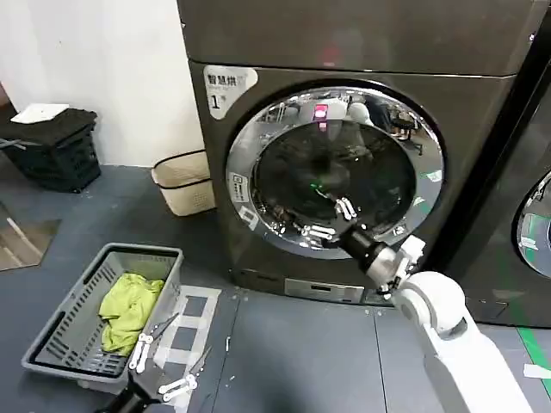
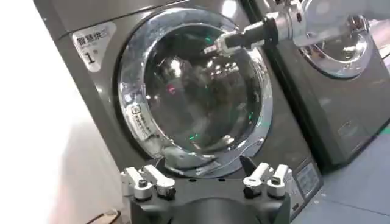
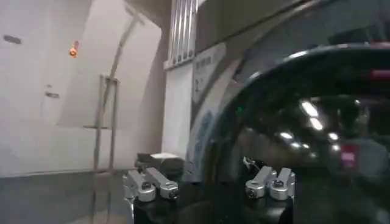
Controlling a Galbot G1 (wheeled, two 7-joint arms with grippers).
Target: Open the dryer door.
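The dryer door (image 1: 336, 168) is a big round door with a chrome rim and dark glass, and it lies flush on the grey-brown machine marked "1" (image 1: 217, 101). My right gripper (image 1: 331, 219) is open, right in front of the door's lower glass, with nothing between its fingers. The left wrist view shows the door (image 2: 195, 91) with that right gripper (image 2: 213, 49) at its rim. In the right wrist view the glass (image 3: 317, 122) looms just past the open right gripper (image 3: 210, 185). My left gripper (image 1: 159, 368) hangs low beside the basket, open and empty (image 2: 207, 182).
A grey basket (image 1: 52, 331) holding a yellow-green cloth (image 1: 129, 310) sits on the floor at the left. A beige bin (image 1: 183, 182) and a black crate (image 1: 56, 146) stand by the wall. A black machine (image 1: 534, 215) adjoins on the right. White tape (image 1: 194, 323) marks the floor.
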